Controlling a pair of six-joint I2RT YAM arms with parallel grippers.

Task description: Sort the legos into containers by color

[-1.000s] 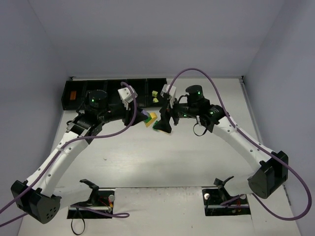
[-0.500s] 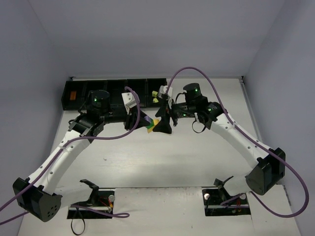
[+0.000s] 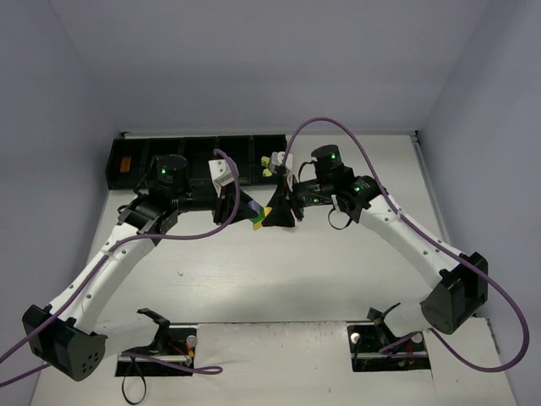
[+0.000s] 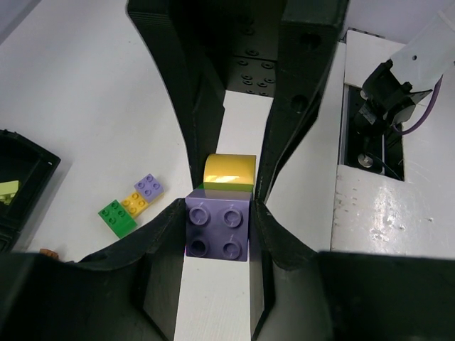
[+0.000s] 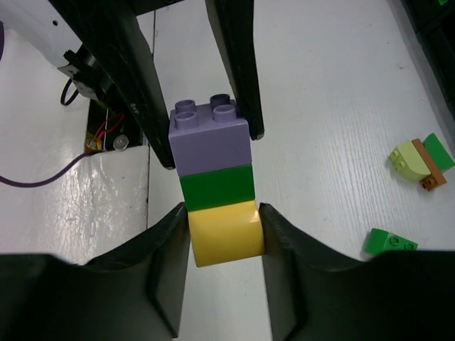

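A stack of three legos hangs above the table between both grippers: lilac brick [image 5: 208, 142] at one end, dark green brick [image 5: 217, 186] in the middle, yellow brick [image 5: 226, 241] at the other end. My left gripper [image 4: 219, 220] is shut on the lilac brick [image 4: 217, 229]. My right gripper [image 5: 224, 234] is shut on the yellow brick [image 4: 229, 172]. In the top view the stack [image 3: 256, 218] sits between the left gripper [image 3: 241, 207] and the right gripper [image 3: 272, 216]. The containers [image 3: 194, 152] stand in a row along the back edge.
A green-yellow-lilac row of joined bricks [image 4: 131, 206] lies on the table. A lime-brown-green cluster [image 5: 419, 160] lies nearby. An orange brick [image 3: 123, 165] sits in the leftmost bin. Lime bricks [image 3: 269, 161] show at the row's right end.
My right gripper moved left to the stack held by the left gripper and went from open to shut on its yellow end. The left gripper kept its grip.
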